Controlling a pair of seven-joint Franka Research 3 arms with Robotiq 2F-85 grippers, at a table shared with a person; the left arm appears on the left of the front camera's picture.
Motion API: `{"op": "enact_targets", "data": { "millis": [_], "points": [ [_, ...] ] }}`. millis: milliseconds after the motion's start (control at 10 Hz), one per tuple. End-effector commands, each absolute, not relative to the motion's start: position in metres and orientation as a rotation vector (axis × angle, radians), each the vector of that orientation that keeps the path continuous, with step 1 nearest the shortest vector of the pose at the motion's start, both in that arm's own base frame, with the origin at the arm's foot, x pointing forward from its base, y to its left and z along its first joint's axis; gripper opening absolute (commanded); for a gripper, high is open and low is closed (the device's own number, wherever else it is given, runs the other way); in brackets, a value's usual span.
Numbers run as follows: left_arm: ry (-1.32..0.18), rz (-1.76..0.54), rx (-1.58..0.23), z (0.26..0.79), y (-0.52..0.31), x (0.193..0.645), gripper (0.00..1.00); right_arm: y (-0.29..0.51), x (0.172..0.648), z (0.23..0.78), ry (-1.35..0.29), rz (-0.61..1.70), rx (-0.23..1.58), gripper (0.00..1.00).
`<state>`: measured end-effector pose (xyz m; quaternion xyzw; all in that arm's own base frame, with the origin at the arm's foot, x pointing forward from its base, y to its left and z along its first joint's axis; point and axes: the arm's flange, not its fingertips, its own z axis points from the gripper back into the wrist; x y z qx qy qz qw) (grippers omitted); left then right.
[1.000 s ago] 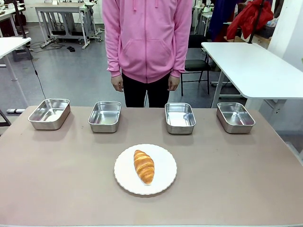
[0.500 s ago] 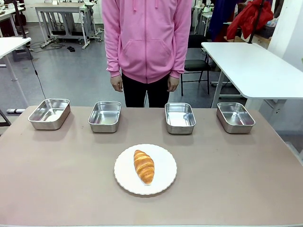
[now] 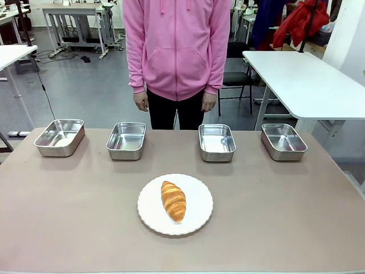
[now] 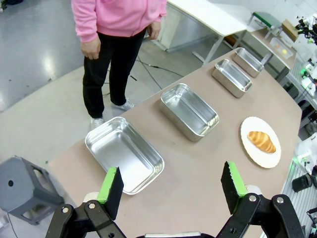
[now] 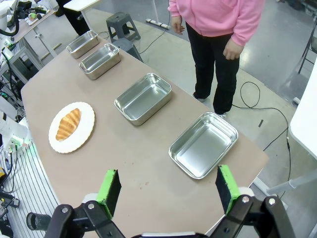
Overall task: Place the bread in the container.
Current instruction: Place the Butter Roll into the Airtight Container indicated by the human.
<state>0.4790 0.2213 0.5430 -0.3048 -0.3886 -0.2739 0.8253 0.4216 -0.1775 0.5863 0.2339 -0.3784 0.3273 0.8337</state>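
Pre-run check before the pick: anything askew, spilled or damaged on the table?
Nothing stands out. The croissant lies whole on the white plate, and the four steel pans stand upright and empty in a row along the far side.

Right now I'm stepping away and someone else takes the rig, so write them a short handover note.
Left pincer: open, empty, raised near the table's left end.
Right pincer: open, empty, raised near the right end.
Bread: lying on the white plate, near the table's middle.
Steel pans, all empty, in a row on the far side: leftmost pan, second pan, third pan, rightmost pan.
Person: standing behind the row, hands down, pointing at nothing.
Done: nothing.
Left: grasp the bread and put it in a pan; which pan is not shown.
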Motion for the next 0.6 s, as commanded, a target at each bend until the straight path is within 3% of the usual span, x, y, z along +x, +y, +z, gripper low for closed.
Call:
{"op": "enact_targets", "data": {
  "millis": [0, 500],
  "points": [
    [-0.838, -0.591, -0.658, 0.5443, 0.2216, 0.4778, 1.00, -0.1759, 0.4214, 0.5880, -0.806, 0.698, 0.497, 1.00],
    [-0.838, -0.591, -0.658, 0.5443, 0.2216, 0.4778, 1.00, -0.1759, 0.4214, 0.5880, -0.806, 0.698, 0.497, 1.00]
  ]
}}
